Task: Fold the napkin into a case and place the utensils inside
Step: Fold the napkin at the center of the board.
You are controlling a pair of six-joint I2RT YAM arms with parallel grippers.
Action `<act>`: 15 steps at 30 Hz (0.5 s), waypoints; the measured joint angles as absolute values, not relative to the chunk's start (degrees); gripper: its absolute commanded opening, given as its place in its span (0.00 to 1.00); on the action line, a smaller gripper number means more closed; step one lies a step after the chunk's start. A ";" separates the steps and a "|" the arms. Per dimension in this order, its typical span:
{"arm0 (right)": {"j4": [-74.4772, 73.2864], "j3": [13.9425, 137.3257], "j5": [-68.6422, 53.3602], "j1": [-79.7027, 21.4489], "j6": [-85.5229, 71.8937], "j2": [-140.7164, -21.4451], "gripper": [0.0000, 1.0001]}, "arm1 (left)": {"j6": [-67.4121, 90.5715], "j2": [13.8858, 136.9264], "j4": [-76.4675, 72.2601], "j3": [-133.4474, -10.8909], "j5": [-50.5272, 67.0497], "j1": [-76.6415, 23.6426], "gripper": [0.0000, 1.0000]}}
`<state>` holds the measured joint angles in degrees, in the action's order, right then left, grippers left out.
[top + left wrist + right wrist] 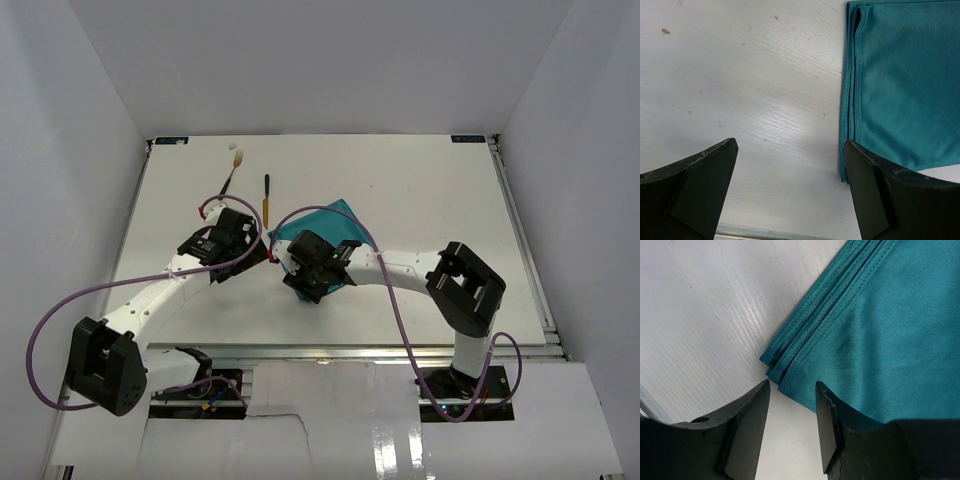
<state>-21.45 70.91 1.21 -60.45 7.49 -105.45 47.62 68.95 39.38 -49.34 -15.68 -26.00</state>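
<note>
The teal napkin [340,222] lies folded in several layers at the table's middle. In the left wrist view its stacked left edge [852,85] runs down the right side of the frame. My left gripper [790,145] is open wide and empty over bare table, its right finger at the napkin's near-left corner; in the top view it [258,243] sits just left of the cloth. My right gripper [792,385] is open, its jaws straddling the napkin's layered corner [777,362] without closing on it; it [290,262] covers the napkin's near part. The fork [233,170] and knife [266,198] lie beyond, far left.
White walls enclose the table on three sides. A purple cable [330,212] arcs over the napkin between the two wrists. The table's metal front rail [380,350] runs along the near edge.
</note>
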 measured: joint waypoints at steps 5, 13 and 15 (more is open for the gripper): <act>-21.34 71.18 2.52 -60.47 8.01 -106.17 0.46 | 47.68 69.58 39.44 -49.32 -16.27 -25.98 0.98; -20.60 71.50 2.59 -60.51 8.05 -107.39 0.39 | 47.86 69.91 40.42 -49.30 -17.93 -25.98 0.98; -20.38 71.50 2.66 -60.51 7.92 -107.53 0.35 | 47.92 70.04 40.47 -49.30 -18.17 -25.98 0.98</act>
<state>-20.38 71.50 2.66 -60.51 7.92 -107.53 47.92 70.04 40.47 -49.30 -18.17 -25.98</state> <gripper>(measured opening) 0.388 0.979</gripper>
